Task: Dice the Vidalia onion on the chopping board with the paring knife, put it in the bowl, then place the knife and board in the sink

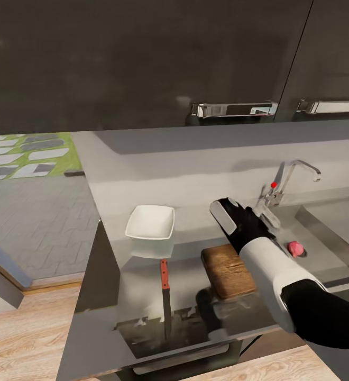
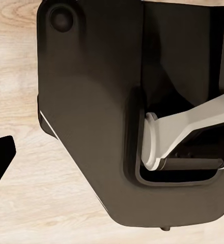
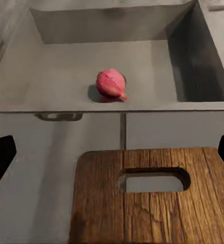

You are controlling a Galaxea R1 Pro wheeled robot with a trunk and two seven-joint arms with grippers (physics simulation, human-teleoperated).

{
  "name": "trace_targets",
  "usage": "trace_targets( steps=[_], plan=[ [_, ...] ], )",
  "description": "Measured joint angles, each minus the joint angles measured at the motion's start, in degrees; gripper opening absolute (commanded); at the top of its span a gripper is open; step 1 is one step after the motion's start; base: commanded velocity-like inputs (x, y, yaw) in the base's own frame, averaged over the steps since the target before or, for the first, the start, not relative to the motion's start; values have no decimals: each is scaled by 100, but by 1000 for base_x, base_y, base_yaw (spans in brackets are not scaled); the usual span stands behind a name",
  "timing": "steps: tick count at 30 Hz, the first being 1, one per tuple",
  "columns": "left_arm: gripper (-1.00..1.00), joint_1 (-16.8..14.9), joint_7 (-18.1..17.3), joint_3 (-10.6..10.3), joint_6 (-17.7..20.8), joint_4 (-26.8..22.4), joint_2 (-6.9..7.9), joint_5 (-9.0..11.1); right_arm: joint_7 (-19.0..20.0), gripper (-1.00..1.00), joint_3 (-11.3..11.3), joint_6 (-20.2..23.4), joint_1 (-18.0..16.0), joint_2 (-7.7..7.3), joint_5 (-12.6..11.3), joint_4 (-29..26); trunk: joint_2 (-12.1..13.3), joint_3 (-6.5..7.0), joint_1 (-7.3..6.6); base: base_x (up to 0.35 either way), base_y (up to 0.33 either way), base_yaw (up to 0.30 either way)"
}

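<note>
The pinkish-red Vidalia onion (image 1: pixel 295 248) lies on the floor of the steel sink (image 1: pixel 322 233); in the right wrist view the onion (image 3: pixel 111 84) is beyond the sink's front wall. The dark brown chopping board (image 1: pixel 227 270) lies on the grey countertop (image 1: pixel 143 174) left of the sink, its handle hole (image 3: pixel 154 179) towards the basin. My right gripper (image 1: pixel 231 218) hovers open above the board's far end, its dark fingertips (image 3: pixel 1 152) wide apart with nothing between them. The paring knife (image 1: pixel 165 296) lies left of the board, red handle towards the white bowl (image 1: pixel 150 222).
A chrome gooseneck tap (image 1: pixel 296 174) with a red dot stands behind the sink. Dark wall cabinets (image 1: pixel 143 58) hang overhead. My left gripper (image 2: pixel 112 168) points down at my own dark base (image 2: pixel 91 101) and the wooden floor (image 2: pixel 15 66), one fingertip (image 2: pixel 1 157) showing.
</note>
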Motion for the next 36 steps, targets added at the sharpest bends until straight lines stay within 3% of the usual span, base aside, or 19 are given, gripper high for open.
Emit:
trace_targets(
  steps=[3,8,9,13,24,34,36],
  plan=[
    [100,0,0,0,0,-5,0,0,32,100,371,350,0,42,11,-378,0,0,0,0,0,0],
    [100,0,0,0,0,-10,0,0,203,100,942,533,1,59,10,-629,1,0,0,0,0,0],
    [100,0,0,0,0,-13,0,0,378,100,1244,572,3,66,-5,-669,1,0,0,0,0,0],
    [100,0,0,1,0,-22,0,0,714,100,1519,616,21,83,-20,-693,1,0,0,0,0,0],
    [100,-8,5,8,0,-19,0,0,2628,100,1603,1013,322,46,-23,-695,1,0,0,0,0,0],
    [100,-9,9,8,0,-17,2,0,4152,100,1618,1050,665,-99,-5,-701,1,0,0,0,0,0],
    [100,-8,10,8,0,-14,2,0,4577,100,1627,1055,708,-200,-4,-701,1,0,0,0,0,0]
  ],
)
